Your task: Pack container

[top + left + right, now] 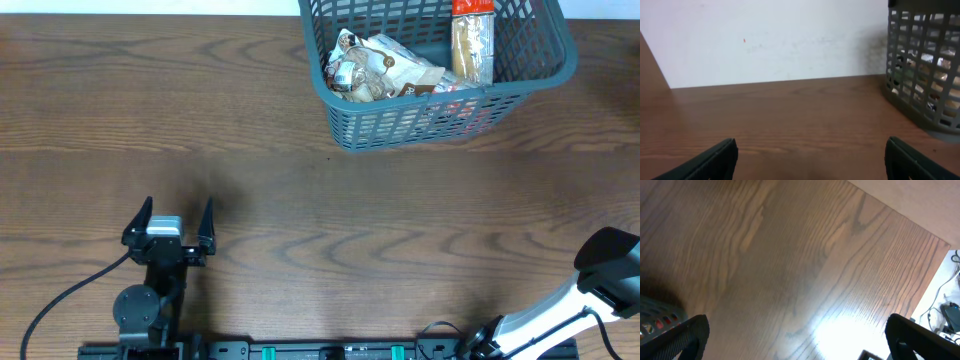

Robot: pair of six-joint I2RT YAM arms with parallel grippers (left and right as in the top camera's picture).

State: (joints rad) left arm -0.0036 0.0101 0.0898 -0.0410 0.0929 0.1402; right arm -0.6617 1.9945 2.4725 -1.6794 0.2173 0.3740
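The container [440, 125], a grey-blue mesh basket, stands at the far right of the table. Inside it lie a crumpled brown-and-white snack packet [385, 68] and a long packet with a red top [472, 45]. My left gripper [177, 212] is held well up over the near left of the table, open, with only bare wood between its fingers. The left wrist view has that gripper [812, 157] facing the back wall, the container [925, 65] off to its right. My right gripper [797, 337] is open and empty above bare wood, with a corner of the container [660, 317] at its left.
The right arm [600, 275] reaches in from the near right corner. A black cable [60, 300] runs from the left gripper. The table's right edge [935, 275] and some cables beyond it [947, 310] show in the right wrist view. A white wall [765, 40] backs the table.
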